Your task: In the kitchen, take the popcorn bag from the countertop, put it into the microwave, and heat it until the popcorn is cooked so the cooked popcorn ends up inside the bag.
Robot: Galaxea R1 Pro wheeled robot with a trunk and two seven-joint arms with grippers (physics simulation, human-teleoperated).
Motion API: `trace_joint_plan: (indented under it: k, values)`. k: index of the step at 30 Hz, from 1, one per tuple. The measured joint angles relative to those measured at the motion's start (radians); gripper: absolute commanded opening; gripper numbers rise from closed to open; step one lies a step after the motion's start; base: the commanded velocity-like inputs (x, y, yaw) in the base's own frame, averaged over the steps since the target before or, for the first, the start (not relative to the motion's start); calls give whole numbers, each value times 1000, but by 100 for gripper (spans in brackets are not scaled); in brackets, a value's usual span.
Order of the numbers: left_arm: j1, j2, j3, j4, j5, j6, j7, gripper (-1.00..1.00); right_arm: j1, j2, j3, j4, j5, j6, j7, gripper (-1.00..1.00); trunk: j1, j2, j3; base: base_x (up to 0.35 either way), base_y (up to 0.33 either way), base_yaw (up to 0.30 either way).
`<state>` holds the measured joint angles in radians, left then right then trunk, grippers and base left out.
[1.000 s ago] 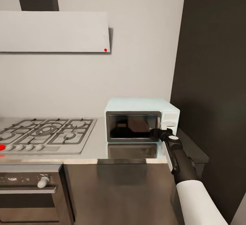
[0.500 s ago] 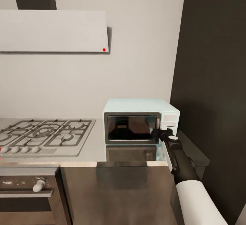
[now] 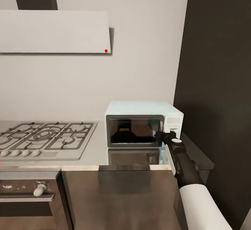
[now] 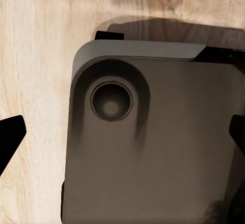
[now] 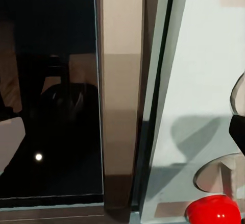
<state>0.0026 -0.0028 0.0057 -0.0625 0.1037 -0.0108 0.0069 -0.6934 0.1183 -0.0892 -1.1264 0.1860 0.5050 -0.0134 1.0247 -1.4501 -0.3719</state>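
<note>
Head view: high, facing forward and slightly down at a wall run of kitchen, mid-distance. It takes in the countertop, gas hob, microwave near the dark side wall, and the right arm reaching up from the lower right corner. Right wrist view: very close, facing the microwave front at the seam between glass door and pale control panel; a red light sits at the frame edge. These 2 views share the microwave front. Left wrist view: close, looking down onto a grey robot base part over wooden floor.
</note>
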Motion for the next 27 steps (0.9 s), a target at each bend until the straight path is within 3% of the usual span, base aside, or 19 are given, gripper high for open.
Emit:
trace_joint_plan:
  k: [5, 6, 10, 15, 27]
  values:
    - [0, 0, 0, 0, 0, 0, 0, 100, 0, 0, 0, -1, -1, 0, 1, 100, 0, 0, 0, 0, 0, 0]
    - [0, 0, 0, 0, 0, 0, 0, 100, 0, 0, 0, 0, -2, 0, 2, -100, 0, 0, 0, 0, 0, 0]
    - [0, 0, 0, 1, 0, 0, 0, 100, 2, 1, 2, 14, -40, -18, 9, -100, 0, 0, 0, 0, 0, 0]
    - [1, 0, 0, 0, 0, 0, 0, 100, 6, 0, -2, 6, 7, -25, 1, -100, 0, 0, 0, 0, 0, 0]
    - [1, 0, 1, 0, 1, 0, 0, 100, 7, -1, -3, 6, 9, -24, 4, -100, 0, 0, 0, 0, 0, 0]
